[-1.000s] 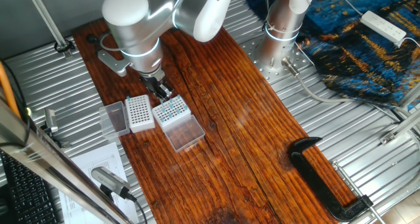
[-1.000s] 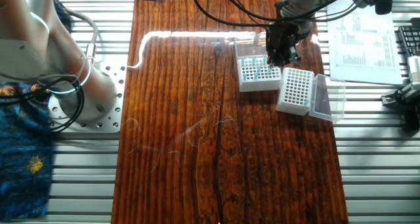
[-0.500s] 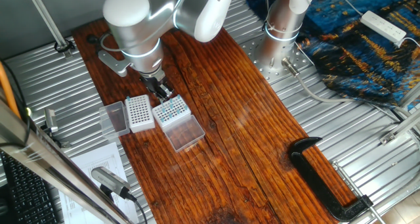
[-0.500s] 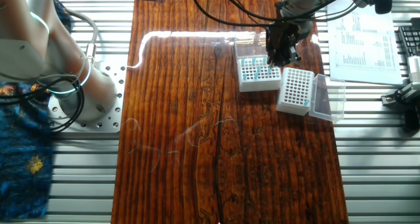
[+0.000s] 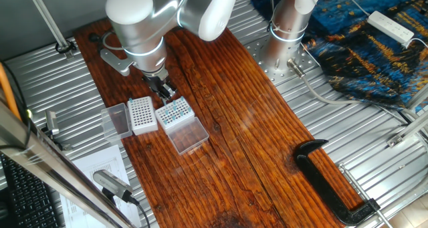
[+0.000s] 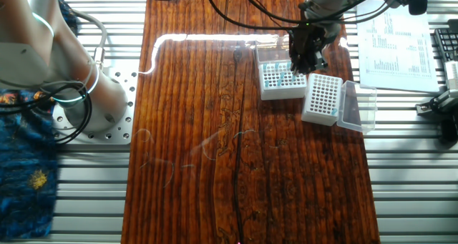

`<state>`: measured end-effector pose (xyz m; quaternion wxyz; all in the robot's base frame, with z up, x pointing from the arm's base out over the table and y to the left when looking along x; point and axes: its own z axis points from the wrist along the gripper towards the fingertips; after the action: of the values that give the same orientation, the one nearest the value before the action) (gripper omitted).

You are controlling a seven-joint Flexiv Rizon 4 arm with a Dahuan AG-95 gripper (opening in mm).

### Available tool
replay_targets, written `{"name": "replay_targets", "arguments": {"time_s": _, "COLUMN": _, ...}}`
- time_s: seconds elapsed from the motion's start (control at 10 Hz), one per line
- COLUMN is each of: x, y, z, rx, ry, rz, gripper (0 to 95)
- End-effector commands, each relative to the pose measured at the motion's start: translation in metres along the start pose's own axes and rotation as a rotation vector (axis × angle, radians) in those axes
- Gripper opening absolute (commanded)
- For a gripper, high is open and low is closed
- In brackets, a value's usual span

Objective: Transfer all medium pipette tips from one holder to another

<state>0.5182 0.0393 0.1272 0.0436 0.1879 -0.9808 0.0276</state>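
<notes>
Many teal medium pipette tips (image 5: 175, 110) (image 6: 279, 75) stand in the clear-sided rack (image 5: 178, 118) (image 6: 280, 90), whose clear lid (image 5: 188, 136) lies open toward the near side. Beside it stands the white-sided holder (image 5: 142, 114) (image 6: 321, 99) with its smoky lid (image 5: 117, 121) (image 6: 356, 106) folded open; its holes look mostly bare. My gripper (image 5: 165, 91) (image 6: 298, 64) points down at the clear-sided rack's edge nearest the white holder. The dark fingers sit close together, and the frames are too small to show a tip between them.
Printed papers (image 6: 397, 36) and a grey tool (image 5: 110, 183) lie on the metal table past the racks. A black clamp (image 5: 334, 188) grips the wooden board (image 5: 227, 141) at its near right end. The arm's base (image 5: 287, 27) stands beside the board.
The arm and gripper have held still over the clear-sided rack. The racks and lids have not moved.
</notes>
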Motion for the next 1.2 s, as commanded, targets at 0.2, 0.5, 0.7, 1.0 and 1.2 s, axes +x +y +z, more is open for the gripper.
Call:
{"name": "replay_targets", "arguments": {"time_s": 0.2, "x": 0.0012, "y": -0.0003, "z": 0.0009, "rx": -0.001, "ry": 0.002, "rz": -0.004, "gripper": 0.0}}
{"name": "replay_targets", "arguments": {"time_s": 0.5, "x": 0.0003, "y": 0.0002, "z": 0.0014, "rx": -0.003, "ry": -0.003, "rz": -0.004, "gripper": 0.0}}
{"name": "replay_targets", "arguments": {"time_s": 0.7, "x": -0.0004, "y": 0.0003, "z": 0.0022, "rx": -0.003, "ry": -0.003, "rz": -0.006, "gripper": 0.0}}
{"name": "replay_targets", "arguments": {"time_s": 1.0, "x": -0.0014, "y": 0.0008, "z": 0.0028, "rx": -0.005, "ry": -0.007, "rz": -0.011, "gripper": 0.0}}
{"name": "replay_targets", "arguments": {"time_s": 1.2, "x": -0.0024, "y": 0.0007, "z": 0.0047, "rx": -0.002, "ry": -0.004, "rz": -0.012, "gripper": 0.0}}
